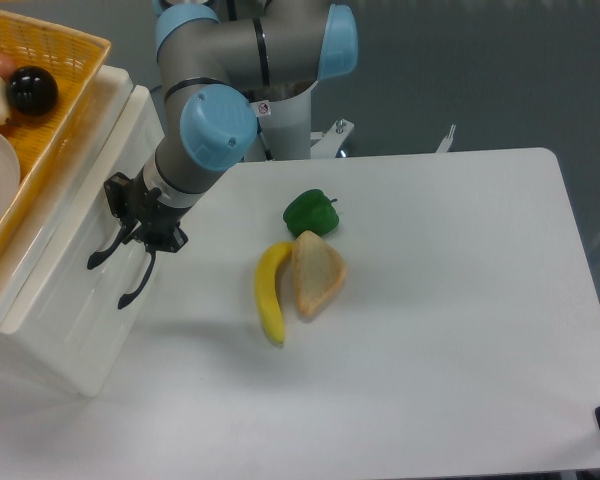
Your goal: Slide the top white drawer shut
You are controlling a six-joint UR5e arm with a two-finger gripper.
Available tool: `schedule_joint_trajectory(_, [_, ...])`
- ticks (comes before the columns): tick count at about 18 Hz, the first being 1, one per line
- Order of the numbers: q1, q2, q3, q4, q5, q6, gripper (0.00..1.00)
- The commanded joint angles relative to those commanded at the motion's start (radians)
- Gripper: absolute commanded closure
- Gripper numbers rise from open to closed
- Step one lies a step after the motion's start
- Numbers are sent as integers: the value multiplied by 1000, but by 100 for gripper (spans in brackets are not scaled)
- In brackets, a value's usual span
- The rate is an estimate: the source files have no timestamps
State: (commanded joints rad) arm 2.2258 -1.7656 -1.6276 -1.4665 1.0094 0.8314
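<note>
The top white drawer (68,275) of the small cabinet at the left stands almost fully in, with only a narrow gap along its top edge. Its curved black handle (102,256) sits on the front, just above the lower drawer's matching handle (135,288). My gripper (140,222) presses against the top drawer's front, right beside the upper handle. The jaws stand slightly open.
A yellow wicker basket (50,55) holding a black ball (32,90) sits on top of the cabinet. On the white table (460,330) lie a green pepper (310,212), a banana (270,295) and a piece of bread (317,272), just right of the gripper.
</note>
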Motion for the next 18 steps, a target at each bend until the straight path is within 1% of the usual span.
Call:
schedule_joint_trajectory(5, [11,-3,2,2,0,2,82])
schedule_joint_trajectory(7, [35,-3,3,6,3,6,78])
schedule_joint_trajectory(8, [55,-3,9,8,5,6,77])
schedule_joint_trajectory(12, [155,0,20,12,17,14,70])
schedule_joint_trajectory(14, [214,-2,50,15,15,18,63])
schedule_joint_trajectory(15, [256,-3,63,20,17,32,62])
schedule_joint_trajectory(18, [389,-12,90,73,49,58,57])
